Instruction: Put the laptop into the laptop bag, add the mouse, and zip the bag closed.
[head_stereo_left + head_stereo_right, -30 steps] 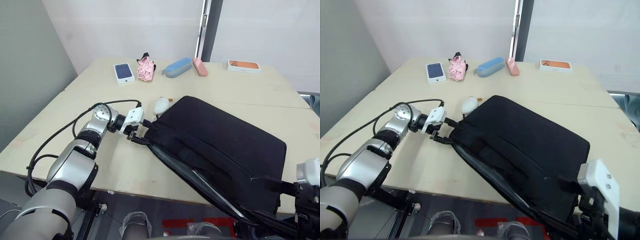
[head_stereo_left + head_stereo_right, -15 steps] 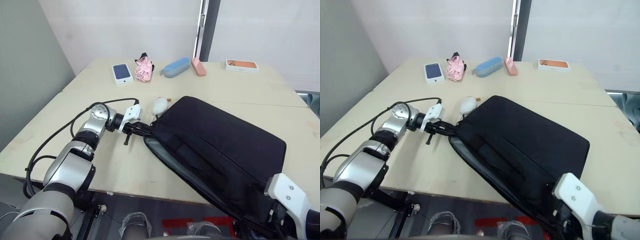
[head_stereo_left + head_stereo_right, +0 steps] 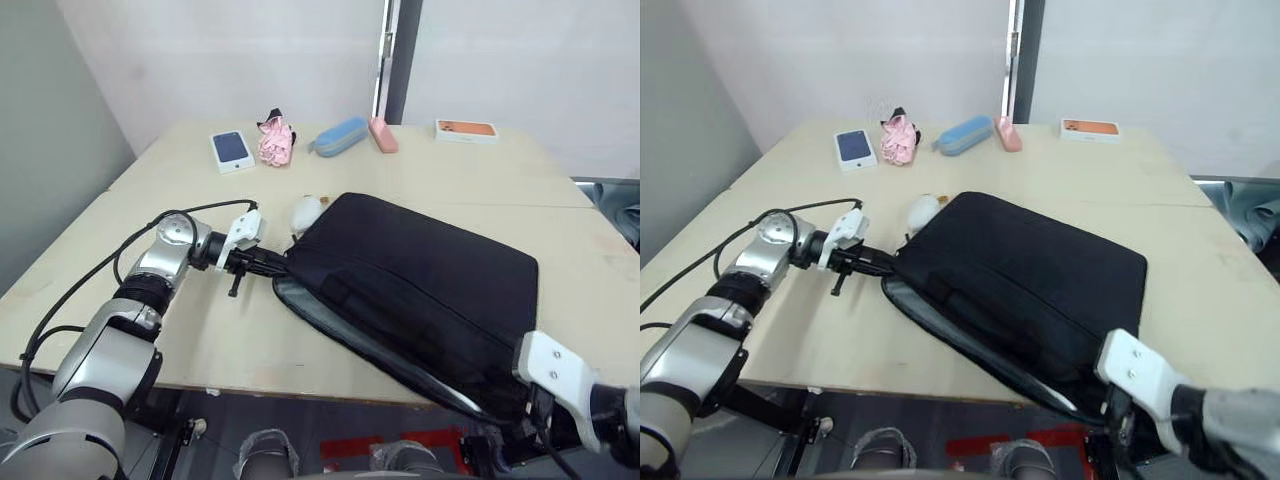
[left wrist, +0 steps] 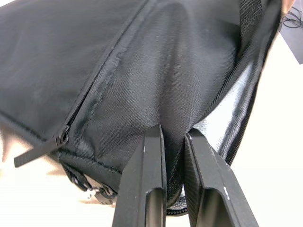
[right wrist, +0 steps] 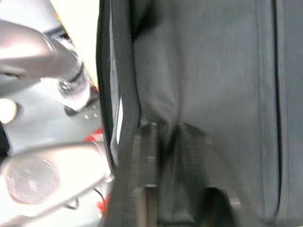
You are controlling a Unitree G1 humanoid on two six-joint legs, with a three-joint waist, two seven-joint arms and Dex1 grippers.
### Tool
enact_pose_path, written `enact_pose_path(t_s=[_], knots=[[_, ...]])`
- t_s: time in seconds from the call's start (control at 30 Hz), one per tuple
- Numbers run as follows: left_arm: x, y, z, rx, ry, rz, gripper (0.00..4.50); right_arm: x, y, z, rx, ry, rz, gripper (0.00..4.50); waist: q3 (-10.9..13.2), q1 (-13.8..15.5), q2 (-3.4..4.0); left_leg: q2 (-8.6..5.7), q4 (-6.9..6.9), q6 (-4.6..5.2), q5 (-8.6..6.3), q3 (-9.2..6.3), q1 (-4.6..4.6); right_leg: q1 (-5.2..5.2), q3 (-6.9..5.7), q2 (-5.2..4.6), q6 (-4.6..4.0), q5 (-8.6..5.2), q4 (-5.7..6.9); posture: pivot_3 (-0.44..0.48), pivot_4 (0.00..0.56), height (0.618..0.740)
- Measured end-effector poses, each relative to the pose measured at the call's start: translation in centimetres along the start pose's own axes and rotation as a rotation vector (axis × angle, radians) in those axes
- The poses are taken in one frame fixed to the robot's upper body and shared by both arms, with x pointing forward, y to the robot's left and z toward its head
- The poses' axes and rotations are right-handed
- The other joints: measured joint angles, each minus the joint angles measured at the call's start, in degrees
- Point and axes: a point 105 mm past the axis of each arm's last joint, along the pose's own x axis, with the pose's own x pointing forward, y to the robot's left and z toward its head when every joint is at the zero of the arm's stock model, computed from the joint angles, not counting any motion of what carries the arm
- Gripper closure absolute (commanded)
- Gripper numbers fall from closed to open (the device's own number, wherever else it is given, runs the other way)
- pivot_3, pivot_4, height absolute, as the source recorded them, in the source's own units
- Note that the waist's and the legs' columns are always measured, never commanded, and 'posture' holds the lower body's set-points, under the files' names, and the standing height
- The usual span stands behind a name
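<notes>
We are pinching the laptop bag (image 3: 415, 290) by its corner nearest the mouse (image 3: 304, 211), left gripper (image 4: 173, 142) jaws clamped on fabric, likely holding its mouth steady. The right gripper (image 5: 165, 130) is clamping the opposite end, which overhangs the desk (image 3: 470, 190) edge.

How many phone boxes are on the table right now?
2. A blue-topped phone box sits at the far left beside the pink bundle; an orange-topped phone box sits at the far right. The laptop bag might hide others.

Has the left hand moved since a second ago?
Slightly. The left hand now pinches a corner of the laptop bag, equally near the white rounded object; its jaws closed and the camera shifted.
</notes>
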Motion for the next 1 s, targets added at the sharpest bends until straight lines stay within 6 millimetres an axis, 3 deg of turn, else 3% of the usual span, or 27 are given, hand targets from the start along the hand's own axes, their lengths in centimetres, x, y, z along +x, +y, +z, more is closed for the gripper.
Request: enact_pose_path(t_s=[0.27, 0.37, 0.4, 0.5, 0.63, 0.87, 1.0], knots=[[-3.9, 0.6, -1.1, -0.061, 0.054, 0.137, 4.02, 3.0, -8.1, 4.3, -0.170, -0.084, 0.008, 4.48, 0.05, -1.44, 0.10, 0.06, -0.11, 0.00, 0.02, 0.04, 0.23, -0.04, 0.04, 0.12, -0.16, 0.02, 0.12, 0.000, 0.150, 0.740], [-4.6, 0.4, -1.3, -0.078, 0.049, 0.163, 4.02, 5.1, -8.8, 5.8, -0.216, -0.109, 0.073, 4.48, 0.05, -1.32, 0.10, 0.06, -0.21, 0.06, 0.05, 0.02, -0.07, -0.19, -0.07, 0.12, -0.25, -0.04, 0.01, 0.000, 0.150, 0.740], [-4.8, 0.1, -1.6, -0.088, 0.051, 0.165, 4.02, 5.7, -8.8, 6.1, -0.226, -0.113, 0.101, 4.48, 0.05, -1.33, 0.10, 0.06, -0.19, 0.49, 0.30, 0.03, -0.24, -0.42, -0.06, 0.12, -0.26, -0.04, 0.05, 0.000, 0.150, 0.740], [-4.9, -0.6, -2.1, -0.110, 0.051, 0.165, 4.02, 6.4, -8.6, 6.3, -0.236, -0.111, 0.152, 4.48, 0.05, -0.84, 0.10, 0.10, -0.19, 0.52, 0.28, 0.03, -0.36, -0.53, -0.10, 0.16, -0.34, -0.08, 0.06, 0.000, 0.150, 0.740], [-4.9, -1.6, -2.3, -0.107, 0.057, 0.162, 4.02, 6.2, -8.2, 6.3, -0.173, -0.103, 0.211, 3.30, 0.05, -0.26, 0.10, 0.13, -0.18, 0.52, 0.22, 0.06, -0.28, -0.49, -0.08, 0.17, -0.38, -0.11, 0.08, 0.000, 0.150, 0.740], [-4.5, -2.1, -2.3, -0.121, 0.058, 0.159, 4.02, 3.1, -5.4, 5.9, -0.010, -0.166, 0.304, 0.93, 0.05, 0.71, 0.10, 0.16, -0.09, 0.40, 0.13, 0.10, -0.23, -0.47, -0.02, 0.16, -0.39, -0.10, 0.16, 0.000, 0.150, 0.740], [-4.4, -2.0, -2.3, -0.126, 0.060, 0.156, 4.02, 2.2, -4.3, 3.4, 0.049, -0.089, 0.287, 0.93, 0.03, 0.79, 0.07, 0.16, -0.07, 0.16, -0.02, 0.11, -0.23, -0.45, 0.00, 0.16, -0.38, -0.10, 0.14, 0.000, 0.150, 0.740]])
